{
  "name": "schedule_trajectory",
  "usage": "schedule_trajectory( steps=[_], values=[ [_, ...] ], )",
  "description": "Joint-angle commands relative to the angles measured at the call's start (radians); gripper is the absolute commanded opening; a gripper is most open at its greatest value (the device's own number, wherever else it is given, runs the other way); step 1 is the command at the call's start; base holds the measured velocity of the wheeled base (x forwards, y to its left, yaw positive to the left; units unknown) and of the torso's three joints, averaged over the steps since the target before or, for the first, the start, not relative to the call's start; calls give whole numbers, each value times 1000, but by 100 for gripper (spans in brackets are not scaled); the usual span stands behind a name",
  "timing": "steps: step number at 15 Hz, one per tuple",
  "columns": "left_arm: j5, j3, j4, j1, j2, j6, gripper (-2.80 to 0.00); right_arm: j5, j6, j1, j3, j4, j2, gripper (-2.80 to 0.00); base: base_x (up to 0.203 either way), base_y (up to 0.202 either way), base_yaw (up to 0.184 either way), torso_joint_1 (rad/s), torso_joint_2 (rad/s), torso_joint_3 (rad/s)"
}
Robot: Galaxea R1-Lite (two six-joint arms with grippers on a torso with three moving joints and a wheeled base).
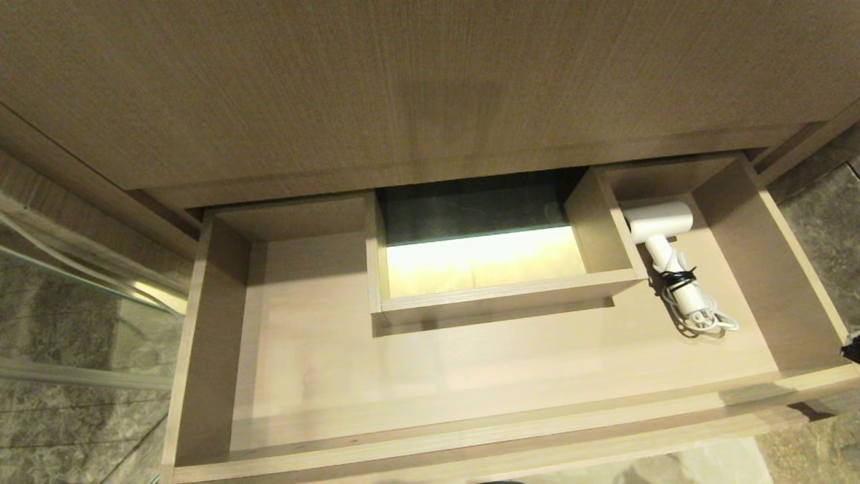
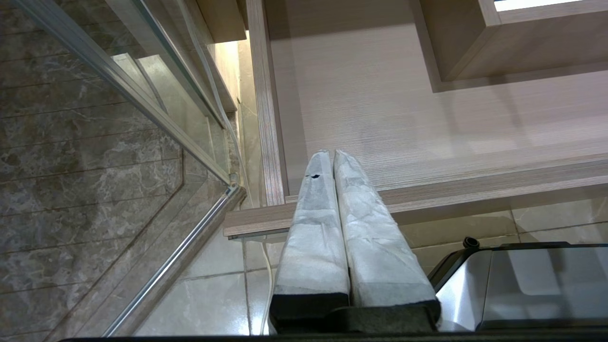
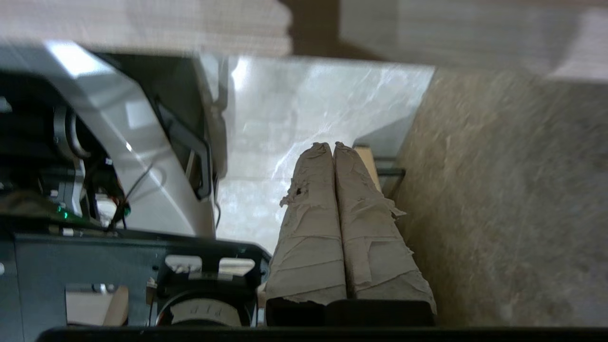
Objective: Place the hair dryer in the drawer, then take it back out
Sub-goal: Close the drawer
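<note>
Hair dryer (image 1: 665, 259) in drawer (image 1: 470, 376) — right tool (image 3: 332, 148) empty, well apart.

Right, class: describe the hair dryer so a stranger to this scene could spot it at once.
Find the open wooden drawer with a boxed cut-out at mid-back. In the arm right of that box lies the hair dryer. It is the only white thing there, with its cord coiled and bound by a black tie.

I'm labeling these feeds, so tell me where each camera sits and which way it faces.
Head: on the head, looking down into the open drawer with the dryer; no arm shows.
Left wrist: behind the shut left end effector, facing the drawer's left end and floor.
Right wrist: behind the shut right end effector, facing floor and base.
Head and left wrist share the drawer.
</note>
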Motion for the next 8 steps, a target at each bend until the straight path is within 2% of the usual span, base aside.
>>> schedule_trajectory(
  steps=[1,8],
  values=[
    [-2,0,0,0,0,1,-280,-4,-15,0,29,6,9,-280,0,0,0,0,0,0],
    [0,0,0,0,0,1,-280,-4,-4,-3,50,-80,65,-280,0,0,0,0,0,0]
  ],
)
